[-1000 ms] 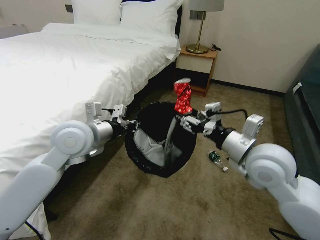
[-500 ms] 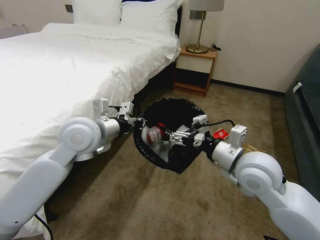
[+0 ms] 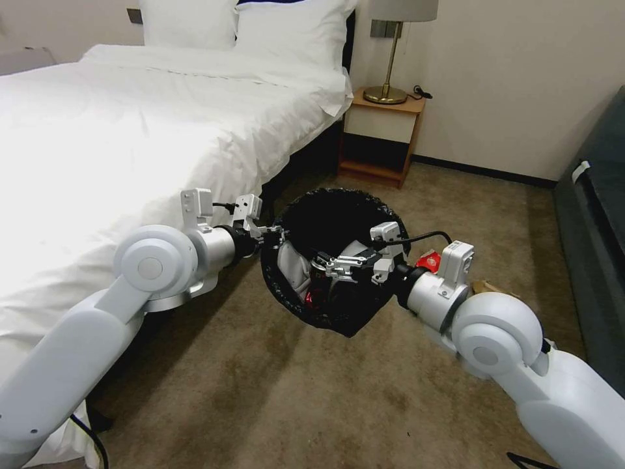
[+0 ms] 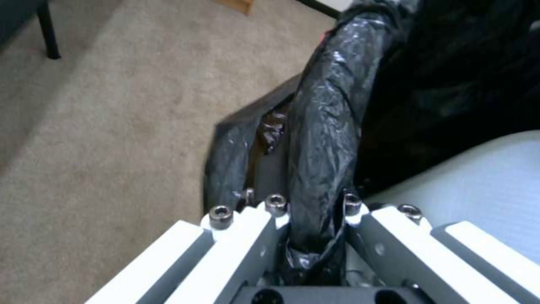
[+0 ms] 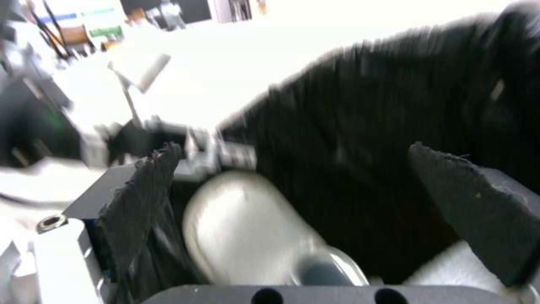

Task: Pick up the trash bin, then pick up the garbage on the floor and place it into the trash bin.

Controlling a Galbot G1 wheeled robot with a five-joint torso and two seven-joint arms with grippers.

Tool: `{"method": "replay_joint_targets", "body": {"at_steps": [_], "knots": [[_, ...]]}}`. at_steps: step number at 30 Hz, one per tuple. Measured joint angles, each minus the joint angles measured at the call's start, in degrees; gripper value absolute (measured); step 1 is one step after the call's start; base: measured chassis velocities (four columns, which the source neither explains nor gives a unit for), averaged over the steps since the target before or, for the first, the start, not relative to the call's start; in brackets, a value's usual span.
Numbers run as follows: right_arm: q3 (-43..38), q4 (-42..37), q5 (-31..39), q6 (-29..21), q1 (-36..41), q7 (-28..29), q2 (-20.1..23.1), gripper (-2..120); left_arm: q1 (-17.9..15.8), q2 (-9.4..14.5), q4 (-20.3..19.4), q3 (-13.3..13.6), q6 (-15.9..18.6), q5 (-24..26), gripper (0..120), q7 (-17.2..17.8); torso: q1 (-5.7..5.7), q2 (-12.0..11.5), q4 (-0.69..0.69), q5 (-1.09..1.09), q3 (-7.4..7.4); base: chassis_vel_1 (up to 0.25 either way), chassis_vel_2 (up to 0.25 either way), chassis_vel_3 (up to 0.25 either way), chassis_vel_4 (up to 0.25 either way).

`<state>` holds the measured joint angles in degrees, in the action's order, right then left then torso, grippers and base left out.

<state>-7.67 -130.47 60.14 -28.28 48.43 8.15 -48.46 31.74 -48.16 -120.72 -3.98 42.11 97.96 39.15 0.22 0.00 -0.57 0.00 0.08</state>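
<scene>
Since a second ago, the crushed red can (image 3: 314,296) has been dropped from above the rim into the trash bin (image 3: 325,215), where a red patch is seen low inside, and the bin has been shifted slightly. At the centre of the head view the bin is held off the floor (image 3: 260,391), its bagged rim clamped by the left gripper (image 4: 315,236). The right gripper (image 3: 323,262) is held over the bin's mouth with its fingers spread apart and nothing between them. A white item (image 3: 293,270) is also seen inside. A red packet (image 3: 430,262) is left on the carpet at centre right, so the task is judged partly done.
</scene>
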Motion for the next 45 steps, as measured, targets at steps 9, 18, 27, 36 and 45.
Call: {"method": "replay_joint_targets", "body": {"at_steps": [9, 18, 27, 36, 45], "knots": [[-3.4, -2.4, 7.8, 0.5, -8.3, 1.0, 0.5, 100, 1.2, 0.9, 0.0, -0.8, 0.0, -0.3, 1, 0.0, 0.0, 0.0, 0.01, -0.01, 0.0, 0.0, 0.0, 0.0, 0.0], [-5.0, -0.9, 9.4, 1.6, -12.6, 1.8, -0.7, 100, 3.9, 2.9, -0.8, -3.7, 0.0, -0.1, 1, 0.1, 0.0, 0.0, 0.01, 0.0, 0.0, 0.0, 0.0, 0.0, 0.0], [-6.0, -1.4, 10.9, 2.9, -13.3, 2.7, -0.7, 100, 7.1, 4.6, -1.6, -7.0, 0.0, -0.1, 1, 0.0, 0.0, 0.0, 0.0, 0.0, 0.0, 0.0, 0.0, 0.0, 0.0], [-11.9, 0.3, 4.5, 3.0, -5.8, 4.5, 1.0, 100, 12.8, 8.7, -5.6, -13.0, 0.0, 1.0, 1, 0.3, 0.0, 0.0, 0.02, 0.0, 0.0, 0.0, 0.0, 0.0, 0.0], [-23.2, 0.4, -6.2, 5.1, 14.4, 1.7, 2.1, 100, 19.5, 10.6, -9.7, -17.8, 0.0, 0.9, 1, 1.2, -0.01, 0.0, -0.01, -0.01, -0.01, 0.0, 0.0, 0.0, 0.0]]}}
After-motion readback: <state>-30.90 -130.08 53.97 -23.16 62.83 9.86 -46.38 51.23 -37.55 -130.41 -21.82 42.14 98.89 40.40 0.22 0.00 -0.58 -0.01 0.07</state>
